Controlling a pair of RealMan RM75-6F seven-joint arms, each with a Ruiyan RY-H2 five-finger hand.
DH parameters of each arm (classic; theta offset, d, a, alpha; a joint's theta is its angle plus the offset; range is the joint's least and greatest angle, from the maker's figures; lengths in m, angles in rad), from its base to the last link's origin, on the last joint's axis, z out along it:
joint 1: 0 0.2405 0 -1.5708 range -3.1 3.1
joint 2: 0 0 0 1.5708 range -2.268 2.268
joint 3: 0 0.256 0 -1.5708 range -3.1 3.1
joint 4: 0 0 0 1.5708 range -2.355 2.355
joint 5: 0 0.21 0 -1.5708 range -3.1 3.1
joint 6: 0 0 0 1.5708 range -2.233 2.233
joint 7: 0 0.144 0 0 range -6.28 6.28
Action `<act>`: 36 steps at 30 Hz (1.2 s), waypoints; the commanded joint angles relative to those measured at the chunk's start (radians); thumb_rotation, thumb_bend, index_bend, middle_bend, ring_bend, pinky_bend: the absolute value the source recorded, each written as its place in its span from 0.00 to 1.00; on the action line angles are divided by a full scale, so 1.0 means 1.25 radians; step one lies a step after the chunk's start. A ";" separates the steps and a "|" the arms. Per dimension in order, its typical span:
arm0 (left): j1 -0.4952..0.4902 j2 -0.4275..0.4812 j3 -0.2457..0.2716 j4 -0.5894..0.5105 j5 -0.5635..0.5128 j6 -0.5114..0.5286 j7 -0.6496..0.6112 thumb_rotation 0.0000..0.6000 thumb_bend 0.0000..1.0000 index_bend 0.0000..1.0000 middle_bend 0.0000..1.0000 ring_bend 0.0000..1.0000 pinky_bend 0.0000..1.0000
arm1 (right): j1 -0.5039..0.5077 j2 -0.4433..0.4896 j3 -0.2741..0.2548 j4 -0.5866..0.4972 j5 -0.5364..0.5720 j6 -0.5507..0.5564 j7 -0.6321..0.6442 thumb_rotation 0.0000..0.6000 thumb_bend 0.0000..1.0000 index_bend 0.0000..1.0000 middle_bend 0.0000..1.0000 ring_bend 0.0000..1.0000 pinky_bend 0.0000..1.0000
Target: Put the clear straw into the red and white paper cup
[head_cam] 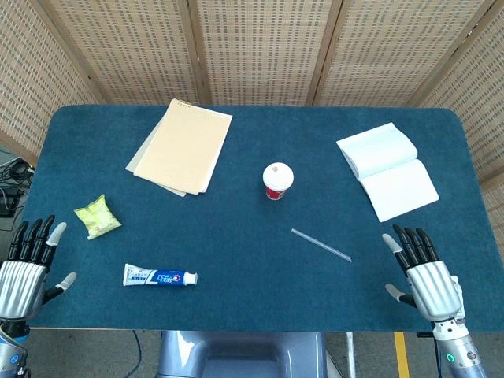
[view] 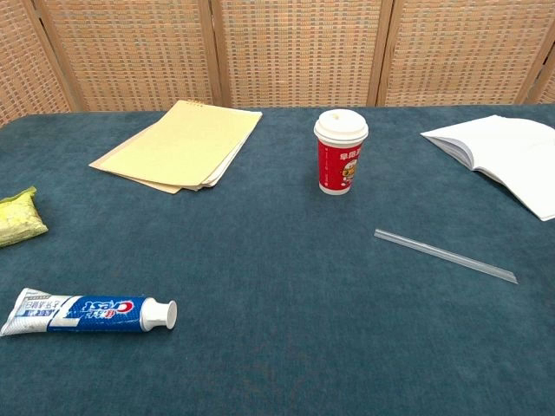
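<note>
Blue felt covers our table (head_cam: pixel 236 307), where the clear straw (head_cam: pixel 320 244) lies flat, near the red and white paper cup (head_cam: pixel 277 181) and apart from it. Our right hand (head_cam: pixel 424 273) hovers at the near edge, fingers spread and empty, the straw off to its left and untouched. Our left hand (head_cam: pixel 27 264) hovers open at the near corner, holding nothing.

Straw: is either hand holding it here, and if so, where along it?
No. The straw lies untouched on the table. Left hand and right hand hold nothing, fingers apart.

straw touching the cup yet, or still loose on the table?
Apart. The chest view shows bare blue cloth between the clear straw and the red and white paper cup; the straw lies flat.
</note>
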State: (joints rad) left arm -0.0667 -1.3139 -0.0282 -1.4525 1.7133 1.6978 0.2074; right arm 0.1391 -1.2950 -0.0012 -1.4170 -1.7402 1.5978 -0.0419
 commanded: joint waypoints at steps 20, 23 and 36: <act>0.001 0.002 -0.002 -0.001 -0.003 0.000 -0.004 1.00 0.07 0.00 0.00 0.00 0.00 | 0.003 -0.015 0.002 0.003 -0.002 -0.003 -0.004 1.00 0.21 0.16 0.00 0.00 0.00; 0.001 0.003 -0.004 0.000 -0.009 0.000 -0.015 1.00 0.07 0.00 0.00 0.00 0.00 | 0.007 -0.023 0.005 -0.005 0.000 -0.007 -0.010 1.00 0.21 0.18 0.00 0.00 0.00; -0.010 0.003 -0.013 0.016 -0.045 -0.037 -0.045 1.00 0.07 0.00 0.00 0.00 0.00 | 0.105 -0.087 0.074 -0.184 0.022 -0.127 -0.159 1.00 0.21 0.45 0.08 0.00 0.00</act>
State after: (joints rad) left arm -0.0783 -1.3110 -0.0423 -1.4343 1.6612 1.6544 0.1544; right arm 0.2373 -1.3765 0.0668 -1.6051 -1.7246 1.4786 -0.1936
